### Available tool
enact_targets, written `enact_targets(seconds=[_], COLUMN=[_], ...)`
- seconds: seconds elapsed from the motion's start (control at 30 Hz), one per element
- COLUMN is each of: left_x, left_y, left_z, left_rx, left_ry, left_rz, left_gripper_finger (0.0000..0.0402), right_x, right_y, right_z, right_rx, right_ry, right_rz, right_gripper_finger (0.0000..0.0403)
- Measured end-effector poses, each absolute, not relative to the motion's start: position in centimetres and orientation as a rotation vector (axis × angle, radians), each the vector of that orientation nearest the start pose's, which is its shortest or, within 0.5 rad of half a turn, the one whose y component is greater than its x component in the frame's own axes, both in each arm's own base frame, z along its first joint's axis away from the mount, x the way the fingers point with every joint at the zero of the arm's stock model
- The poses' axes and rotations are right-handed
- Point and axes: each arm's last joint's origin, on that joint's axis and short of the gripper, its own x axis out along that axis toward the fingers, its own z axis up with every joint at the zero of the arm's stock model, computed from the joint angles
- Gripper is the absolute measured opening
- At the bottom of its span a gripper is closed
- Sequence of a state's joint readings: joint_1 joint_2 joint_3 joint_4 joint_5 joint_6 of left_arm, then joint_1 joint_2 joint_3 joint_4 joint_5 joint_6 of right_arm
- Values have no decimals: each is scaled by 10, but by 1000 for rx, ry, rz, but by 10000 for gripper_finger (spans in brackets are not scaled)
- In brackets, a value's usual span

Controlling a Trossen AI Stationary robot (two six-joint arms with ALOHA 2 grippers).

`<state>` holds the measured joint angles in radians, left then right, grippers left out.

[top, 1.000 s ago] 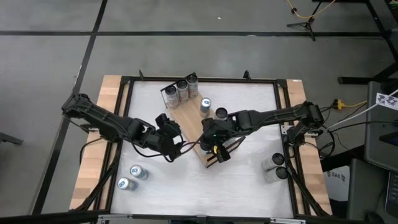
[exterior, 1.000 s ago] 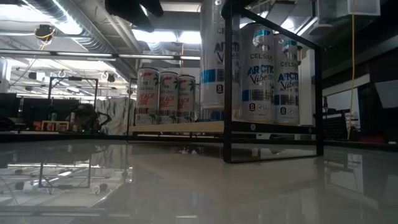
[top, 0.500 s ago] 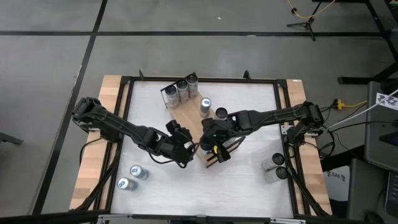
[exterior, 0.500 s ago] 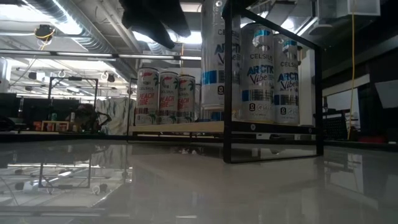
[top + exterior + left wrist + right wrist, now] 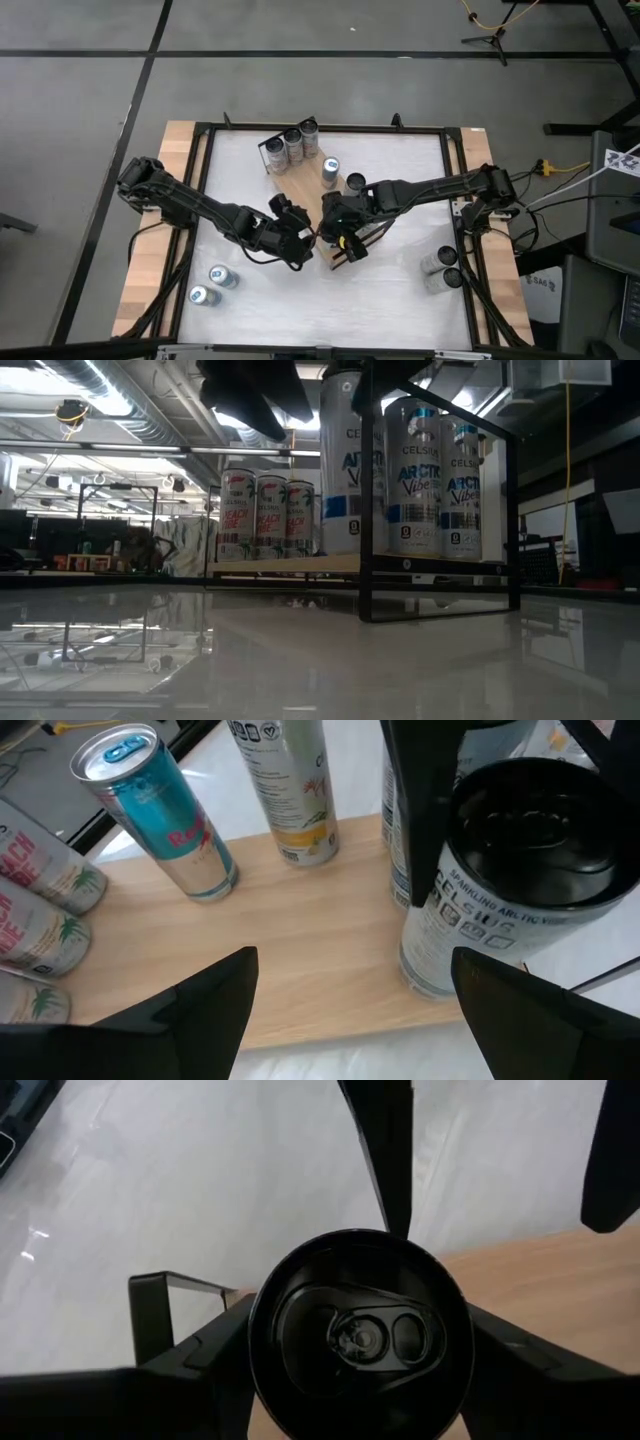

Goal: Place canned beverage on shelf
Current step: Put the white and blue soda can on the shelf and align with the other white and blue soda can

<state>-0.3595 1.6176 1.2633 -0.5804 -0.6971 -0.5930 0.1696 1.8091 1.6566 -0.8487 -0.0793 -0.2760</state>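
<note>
The shelf (image 5: 305,190) is a light wooden board lying slantwise on the table, with a black wire rail (image 5: 345,255) at its near end. My right gripper (image 5: 340,222) is shut on a white canned beverage with a black top (image 5: 345,460), upright over the board's near end. My left gripper (image 5: 300,238) hovers open just left of that can, with its fingers (image 5: 210,1000) above the board and touching nothing. On the board's far end stand three cans (image 5: 293,143), with two more (image 5: 330,170) near its middle. My right gripper pinches the can's upper wall just below the top rim (image 5: 255,1350) between its two fingers, one on each side. The fingers come from above, slanting down. The can stays upright with its base (image 5: 430,982) at the board; whether it touches, I cannot tell.
Two loose cans (image 5: 212,285) stand on the table at the near left, and two more (image 5: 440,270) at the near right. The wire rail (image 5: 440,510) rises close beside the held can. A black frame borders the table (image 5: 400,300).
My left gripper has swung toward the table's right edge and down, coming up beside the held can, and stays open. My right gripper has sunk a little, bringing the upright can lower toward the board.
</note>
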Motion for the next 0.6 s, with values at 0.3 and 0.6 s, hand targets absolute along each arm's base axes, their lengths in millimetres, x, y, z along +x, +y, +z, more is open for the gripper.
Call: enact_targets(seconds=[0.3,0.6], left_x=[322,323], left_y=[-101,-101], left_z=[267,267], left_rx=[-90,-92], left_ry=[666,664], left_rz=[528,528], left_gripper_finger=[325,325], right_x=[379,379], right_y=[66,66], right_z=[300,300], right_rx=[-311,-302], right_ry=[979,989], right_rz=[344,338], right_gripper_finger=[257,297])
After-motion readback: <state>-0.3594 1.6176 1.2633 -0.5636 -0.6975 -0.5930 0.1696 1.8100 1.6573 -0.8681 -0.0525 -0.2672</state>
